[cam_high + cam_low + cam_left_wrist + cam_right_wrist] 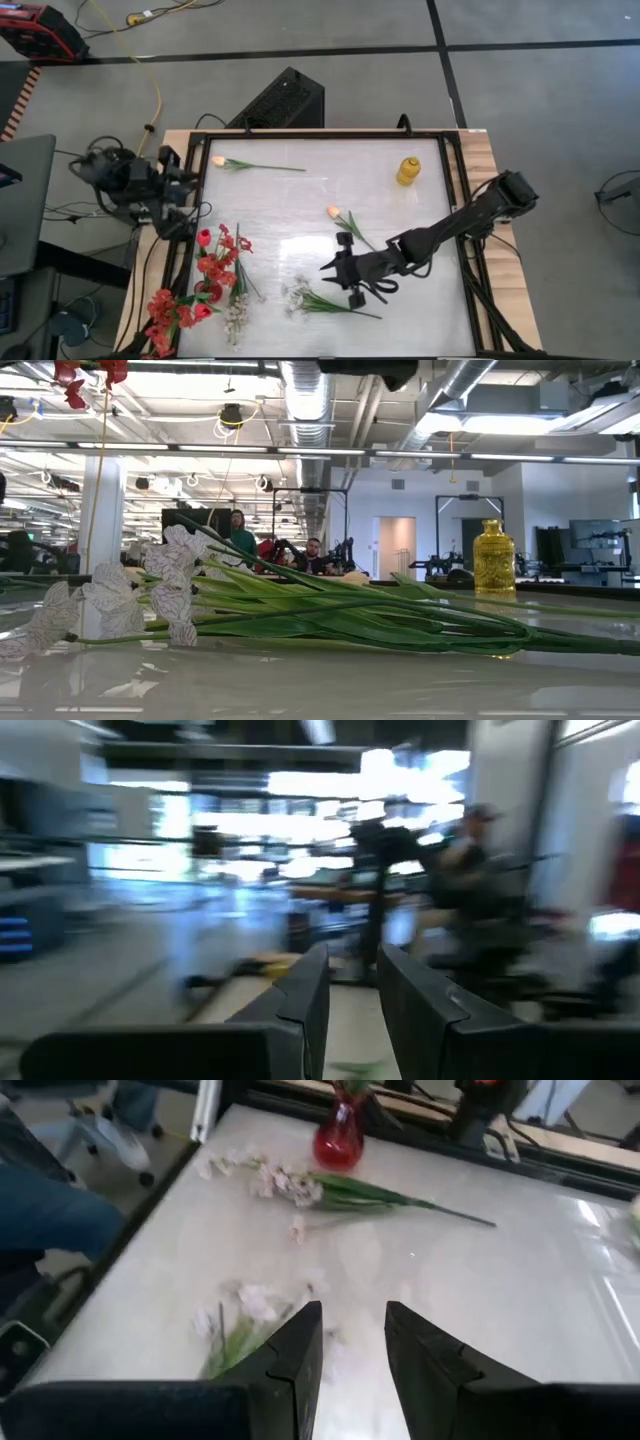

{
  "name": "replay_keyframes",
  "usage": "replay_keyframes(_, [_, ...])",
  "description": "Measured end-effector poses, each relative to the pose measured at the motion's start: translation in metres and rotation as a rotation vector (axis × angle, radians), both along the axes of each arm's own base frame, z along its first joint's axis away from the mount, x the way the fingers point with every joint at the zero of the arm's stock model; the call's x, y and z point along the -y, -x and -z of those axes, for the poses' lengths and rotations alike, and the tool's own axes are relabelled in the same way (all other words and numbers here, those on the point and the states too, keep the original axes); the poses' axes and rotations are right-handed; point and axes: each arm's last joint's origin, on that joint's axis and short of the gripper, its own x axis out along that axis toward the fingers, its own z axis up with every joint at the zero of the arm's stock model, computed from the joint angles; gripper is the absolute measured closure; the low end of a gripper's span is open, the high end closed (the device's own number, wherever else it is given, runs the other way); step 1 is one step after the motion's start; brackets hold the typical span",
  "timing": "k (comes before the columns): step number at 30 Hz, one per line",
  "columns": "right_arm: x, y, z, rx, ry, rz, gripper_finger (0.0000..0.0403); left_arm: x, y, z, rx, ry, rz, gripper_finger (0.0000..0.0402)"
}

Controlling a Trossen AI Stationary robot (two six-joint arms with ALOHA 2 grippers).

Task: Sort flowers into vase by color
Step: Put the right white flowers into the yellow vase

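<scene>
Overhead and table-level views share the white spray [300, 296] nearby.

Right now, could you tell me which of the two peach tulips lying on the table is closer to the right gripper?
The peach tulip mid-table, just beside the right gripper; the other tulip lies off at the far left corner.

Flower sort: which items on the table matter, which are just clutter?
Job:
- red vase holding red flowers
- yellow vase
- peach tulips
- white sprays
- right gripper, fingers apart

Clutter:
- black case
- yellow cable
</scene>
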Motion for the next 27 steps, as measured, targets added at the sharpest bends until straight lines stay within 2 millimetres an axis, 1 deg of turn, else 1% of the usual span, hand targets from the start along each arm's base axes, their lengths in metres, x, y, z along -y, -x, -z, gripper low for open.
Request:
replay_keyframes(3, [0.003, 0.006, -0.001, -0.038, 0.030, 0.019, 0.0266, 0.003, -0.006, -0.006, -0.026, -0.059, -0.138, 0.0327])
replay_keyframes(5, [0.005, 0.008, 0.001, -0.068, 0.059, 0.038, 0.0266, 0.005, -0.008, -0.011, -0.027, -0.091, -0.186, 0.0327])
replay_keyframes(11, [0.014, 0.009, 0.010, -0.149, 0.121, 0.080, 0.0266, 0.008, -0.012, -0.024, 0.021, -0.169, -0.237, 0.0327])
replay_keyframes(16, [0.024, 0.005, 0.010, -0.150, 0.154, 0.082, 0.0266, 0.009, -0.015, -0.026, 0.038, -0.195, -0.260, 0.0327])
replay_keyframes(19, [0.029, 0.002, 0.010, -0.151, 0.176, 0.034, 0.0266, 0.011, -0.020, -0.025, 0.024, -0.200, -0.291, 0.0327])
replay_keyframes(23, [0.034, -0.003, 0.007, -0.126, 0.168, -0.006, 0.0266, 0.016, -0.031, -0.023, 0.010, -0.236, -0.284, 0.0327])
replay_keyframes(27, [0.034, -0.004, 0.006, -0.121, 0.133, -0.048, 0.0266, 0.022, -0.053, -0.021, -0.019, -0.315, -0.296, 0.0327])
